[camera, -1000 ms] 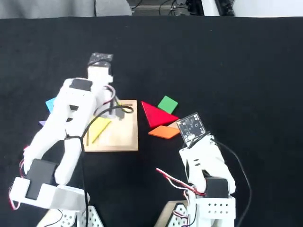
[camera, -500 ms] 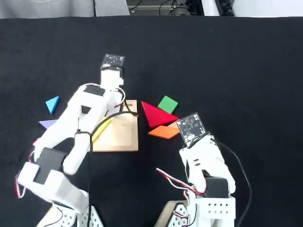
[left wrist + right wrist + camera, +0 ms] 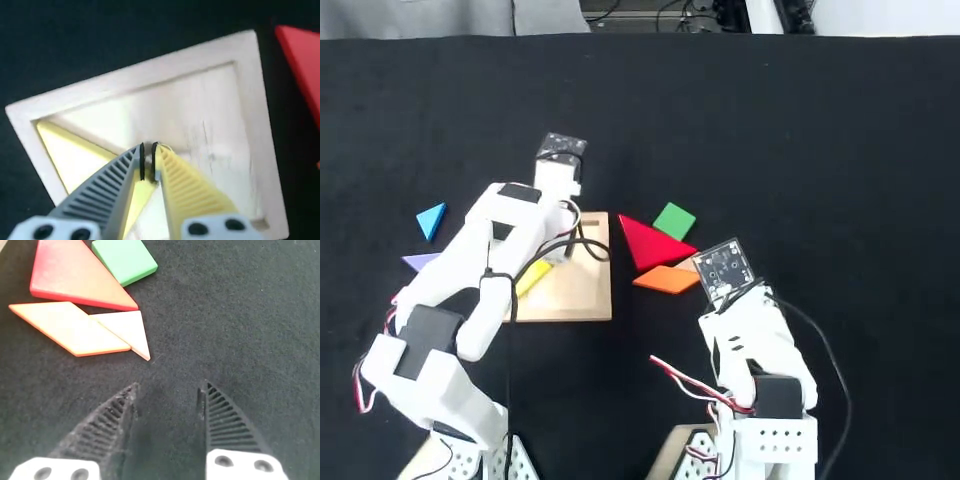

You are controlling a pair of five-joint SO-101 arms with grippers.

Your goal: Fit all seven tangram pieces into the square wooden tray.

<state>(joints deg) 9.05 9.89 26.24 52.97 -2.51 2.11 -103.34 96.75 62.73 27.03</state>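
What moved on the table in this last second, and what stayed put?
The left arm came down over the wooden tray, uncovering the blue triangle and the purple piece. The left gripper hangs shut over the tray. The yellow triangle stayed in the tray. The right gripper, open, the red triangle, the green square and the orange piece did not move.

Seven flat pieces are showing. Five are triangles: a yellow triangle point(image 3: 532, 279), a blue triangle point(image 3: 430, 220), a purple triangle point(image 3: 420, 262), a red triangle point(image 3: 650, 242) and a pale triangle point(image 3: 127, 330). One green square point(image 3: 674, 220) and one orange parallelogram point(image 3: 665, 279) are joining them. One wooden tray point(image 3: 582, 290) is sitting on the bench point(image 3: 820, 150). Two arms are standing there, carrying the left pincer point(image 3: 148, 150) and the right pincer point(image 3: 167, 390).
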